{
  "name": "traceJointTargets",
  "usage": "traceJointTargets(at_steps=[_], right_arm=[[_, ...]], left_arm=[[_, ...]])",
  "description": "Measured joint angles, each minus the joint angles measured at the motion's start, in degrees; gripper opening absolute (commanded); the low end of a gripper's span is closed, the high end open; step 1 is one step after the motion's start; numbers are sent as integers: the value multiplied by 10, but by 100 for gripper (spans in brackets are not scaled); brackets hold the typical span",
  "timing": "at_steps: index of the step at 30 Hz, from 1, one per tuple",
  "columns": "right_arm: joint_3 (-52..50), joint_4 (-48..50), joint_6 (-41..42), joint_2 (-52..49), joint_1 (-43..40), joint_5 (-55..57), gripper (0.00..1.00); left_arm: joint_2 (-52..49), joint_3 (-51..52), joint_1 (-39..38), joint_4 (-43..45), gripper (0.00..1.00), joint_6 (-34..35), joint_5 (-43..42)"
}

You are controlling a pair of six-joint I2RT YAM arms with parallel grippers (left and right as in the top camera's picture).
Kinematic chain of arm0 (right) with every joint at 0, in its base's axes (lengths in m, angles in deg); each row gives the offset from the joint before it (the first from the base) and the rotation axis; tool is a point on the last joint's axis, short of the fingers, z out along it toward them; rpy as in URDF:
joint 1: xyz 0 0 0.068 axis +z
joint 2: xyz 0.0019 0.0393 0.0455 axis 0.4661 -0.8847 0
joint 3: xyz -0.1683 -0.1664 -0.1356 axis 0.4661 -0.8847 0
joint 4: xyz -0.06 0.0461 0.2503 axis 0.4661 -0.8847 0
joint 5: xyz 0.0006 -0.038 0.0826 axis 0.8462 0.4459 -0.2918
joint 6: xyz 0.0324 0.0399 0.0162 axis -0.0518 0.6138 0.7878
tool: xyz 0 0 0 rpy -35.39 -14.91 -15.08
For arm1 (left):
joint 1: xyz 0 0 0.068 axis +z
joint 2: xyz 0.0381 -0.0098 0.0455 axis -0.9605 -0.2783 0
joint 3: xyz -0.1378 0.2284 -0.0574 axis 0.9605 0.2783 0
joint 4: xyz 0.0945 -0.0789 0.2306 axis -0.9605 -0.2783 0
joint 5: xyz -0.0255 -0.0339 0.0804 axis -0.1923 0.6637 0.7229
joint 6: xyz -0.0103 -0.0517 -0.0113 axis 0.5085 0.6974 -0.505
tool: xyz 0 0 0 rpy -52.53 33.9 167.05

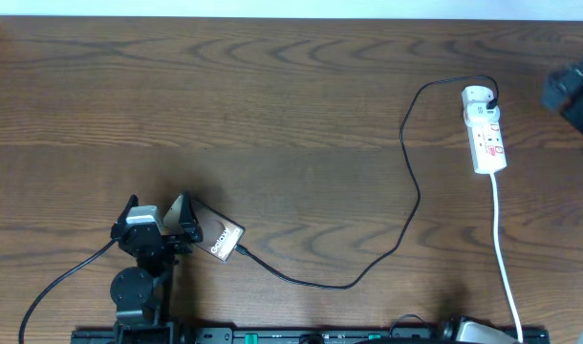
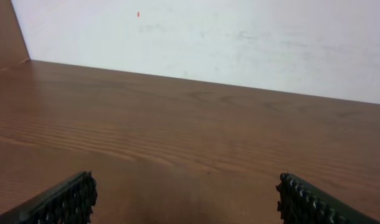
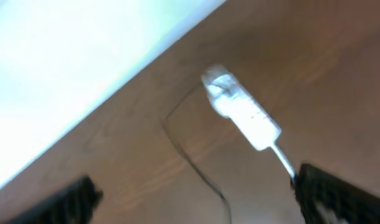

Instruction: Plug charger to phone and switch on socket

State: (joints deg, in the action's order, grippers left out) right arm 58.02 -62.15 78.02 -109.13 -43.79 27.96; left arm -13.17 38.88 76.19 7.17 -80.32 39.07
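**Charger (image 1: 406,182) runs from phone (image 1: 215,237) to socket (image 1: 485,129)**

We see the left gripper (image 1: 158,205) with fingers spread, the phone lying just outside its right finger. The right gripper (image 3: 193,199) is likewise parted; the socket lies well ahead, framed between its fingers, blurred.

Dark brown wooden tabletop (image 1: 272,96) with long wavy grain, filling almost the whole overhead view. Soft, even light, with a pale sheen on the wood in the left wrist view. Beyond the far edge, a plain white wall (image 2: 252,43), faintly smudged, with one tiny red speck (image 2: 138,14). At far left, a brown panel (image 2: 3,28) meeting that wall.
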Motion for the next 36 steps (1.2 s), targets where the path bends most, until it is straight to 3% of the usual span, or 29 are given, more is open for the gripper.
traceJointTargets(at_steps=[6,11,21,26,31,36], right_arm=[[-251,340,-40,121,124,-5,99],[-476,570,-101,235,163,-9,99],[-852,857,-133,421,168,13,99],[-984,946,-136,517,179,44,99],[-1070,955,-136,592,192,69,99],[-1101,860,-137,660,203,90,99]], left_arm=[[0,-1,0,-1,92,0,1],[0,-1,0,-2,92,0,1],[0,-1,0,-2,92,0,1],[0,-2,0,-2,92,0,1],[0,-1,0,-2,91,0,1],[0,-1,0,-2,92,0,1]])
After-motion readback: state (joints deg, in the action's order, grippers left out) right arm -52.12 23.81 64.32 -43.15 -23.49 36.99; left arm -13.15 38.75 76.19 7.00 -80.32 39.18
